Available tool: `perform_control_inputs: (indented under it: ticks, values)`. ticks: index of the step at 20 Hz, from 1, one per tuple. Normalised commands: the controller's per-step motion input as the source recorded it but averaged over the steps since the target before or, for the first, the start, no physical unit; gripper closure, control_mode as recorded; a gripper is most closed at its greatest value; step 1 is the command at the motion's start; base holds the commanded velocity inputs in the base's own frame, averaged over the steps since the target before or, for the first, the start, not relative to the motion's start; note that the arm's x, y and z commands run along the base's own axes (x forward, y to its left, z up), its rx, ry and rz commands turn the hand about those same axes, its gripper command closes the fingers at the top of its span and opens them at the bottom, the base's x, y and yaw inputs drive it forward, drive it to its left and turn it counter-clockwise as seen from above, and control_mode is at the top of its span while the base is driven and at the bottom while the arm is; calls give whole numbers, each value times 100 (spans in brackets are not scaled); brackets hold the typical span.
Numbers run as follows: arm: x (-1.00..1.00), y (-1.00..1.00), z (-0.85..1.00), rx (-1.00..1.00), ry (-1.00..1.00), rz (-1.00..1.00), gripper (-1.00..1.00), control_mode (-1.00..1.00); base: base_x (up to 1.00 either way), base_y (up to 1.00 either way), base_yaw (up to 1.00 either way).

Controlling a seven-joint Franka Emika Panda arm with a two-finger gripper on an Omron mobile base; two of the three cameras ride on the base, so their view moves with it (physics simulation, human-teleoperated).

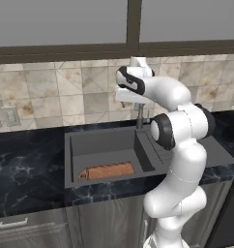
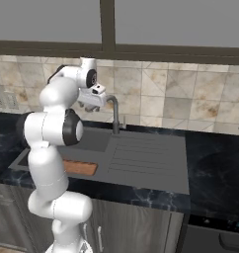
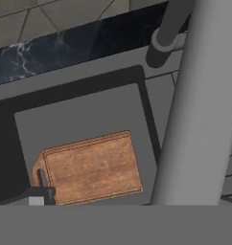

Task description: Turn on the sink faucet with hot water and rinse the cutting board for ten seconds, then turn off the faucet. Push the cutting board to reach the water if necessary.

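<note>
The pincer (image 2: pixel 94 101) hangs high in the upper left of the right base view, level with the top of the sink faucet (image 2: pixel 114 114) and just beside its spout; whether its fingers are spread or closed I cannot tell. The cutting board (image 1: pixel 108 171) lies flat at the near edge of the sink (image 1: pixel 102 140), below the hand, long axis along the front wall with its handle at frame left. No water seems to run, so the lever probably comes first.
</note>
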Motion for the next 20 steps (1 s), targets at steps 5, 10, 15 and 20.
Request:
perform_control_inputs:
  ticks: [5, 10, 15, 20]
  values:
    - [18, 40, -10, 0, 0, -3, -100, -100, 0, 0, 0]
    - [13, 20, -5, 0, 0, 0, -100, -100, 0, 0, 0]
    - [20, 22, -6, 0, 0, 0, -100, -100, 0, 0, 0]
    - [20, 23, -3, 0, 0, 0, -100, -100, 0, 0, 0]
